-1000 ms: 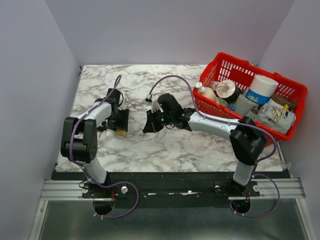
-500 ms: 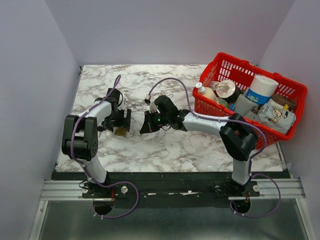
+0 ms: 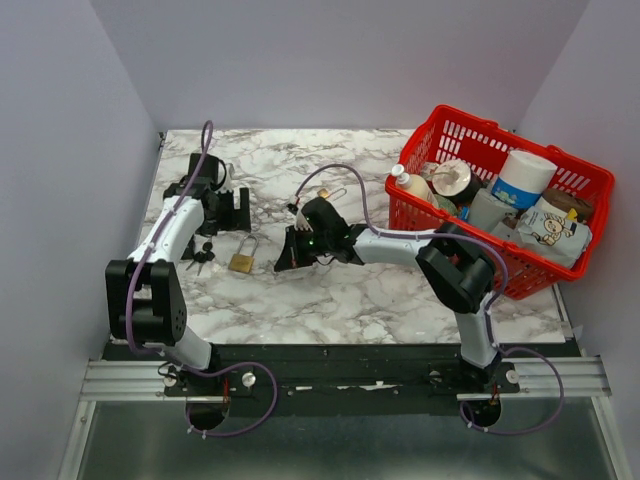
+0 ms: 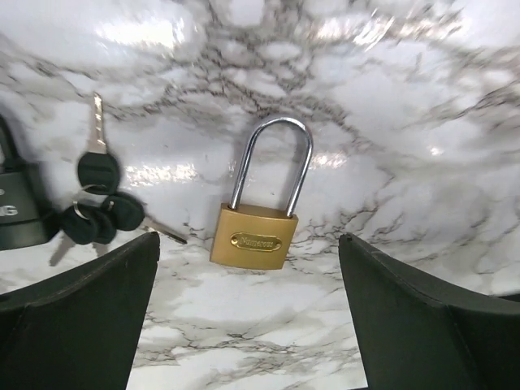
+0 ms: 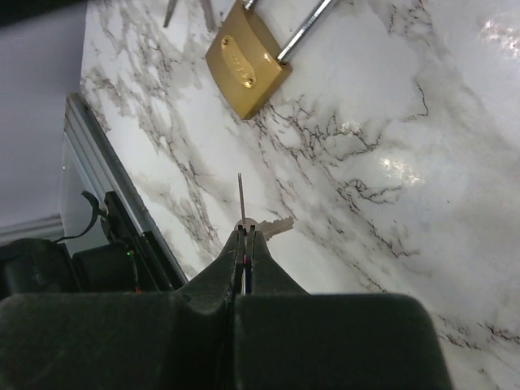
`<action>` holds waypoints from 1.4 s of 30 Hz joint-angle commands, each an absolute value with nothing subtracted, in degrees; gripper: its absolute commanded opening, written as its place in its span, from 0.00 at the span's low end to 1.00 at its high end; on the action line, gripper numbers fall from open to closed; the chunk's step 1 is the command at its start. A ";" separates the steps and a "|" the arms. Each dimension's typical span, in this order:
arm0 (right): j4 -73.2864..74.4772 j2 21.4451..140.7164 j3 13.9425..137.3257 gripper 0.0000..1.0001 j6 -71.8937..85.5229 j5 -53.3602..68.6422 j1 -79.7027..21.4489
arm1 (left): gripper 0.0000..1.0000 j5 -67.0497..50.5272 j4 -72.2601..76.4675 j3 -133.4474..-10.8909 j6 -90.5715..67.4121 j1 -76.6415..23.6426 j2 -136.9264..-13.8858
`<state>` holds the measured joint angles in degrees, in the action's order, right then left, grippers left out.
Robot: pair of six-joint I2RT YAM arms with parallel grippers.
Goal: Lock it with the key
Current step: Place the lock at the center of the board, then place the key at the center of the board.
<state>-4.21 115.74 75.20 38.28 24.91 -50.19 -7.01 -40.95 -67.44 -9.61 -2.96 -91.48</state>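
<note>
A brass padlock [image 3: 241,263] lies flat on the marble table, its steel shackle pointing away from the arms. It shows in the left wrist view [image 4: 254,238] and in the right wrist view [image 5: 246,58]. A bunch of black-headed keys [image 3: 200,251] lies just left of it [image 4: 99,213]. My left gripper [image 3: 222,209] is open and empty, above and behind the padlock [image 4: 248,325]. My right gripper [image 3: 286,258] is shut on a silver key [image 5: 275,227], held low over the table just right of the padlock.
A red basket [image 3: 592,182] full of bottles and packets stands at the back right. A black padlock [image 4: 18,213] lies next to the key bunch. The table's front edge [image 5: 106,175] is close to my right gripper.
My left gripper has let go of the padlock and drawn back toward the far left; the padlock now lies uncovered. My right gripper has moved left toward the padlock with the key.
</note>
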 commanded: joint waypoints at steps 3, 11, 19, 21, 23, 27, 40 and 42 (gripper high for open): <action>-8.96 120.67 78.92 0.01 41.31 23.65 -51.85 | 0.99 -11.07 -43.16 -71.02 -13.00 -0.44 -85.35; -9.49 123.84 81.12 0.01 38.85 19.25 -52.03 | 0.99 -12.22 -42.19 -68.64 -13.80 1.58 -80.95; -8.44 126.64 83.84 0.01 35.69 15.73 -51.51 | 0.99 -12.74 -42.36 -68.64 -13.97 1.93 -81.04; -8.09 127.17 84.72 0.01 35.25 15.56 -51.24 | 0.99 -12.92 -42.19 -68.38 -14.06 1.93 -81.04; -8.00 127.61 85.08 0.03 34.98 15.38 -51.07 | 0.99 -12.75 -42.01 -68.20 -13.97 2.02 -80.95; -7.56 127.88 85.61 0.18 34.37 15.73 -50.98 | 0.99 -13.01 -41.92 -68.03 -13.97 2.02 -81.12; -0.19 122.61 90.69 0.73 18.13 12.05 -47.20 | 0.99 -13.80 -41.84 -69.26 -13.80 2.37 -80.33; 4.12 123.13 93.67 0.78 12.17 9.68 -45.97 | 0.99 -14.15 -41.75 -69.17 -13.97 2.29 -80.33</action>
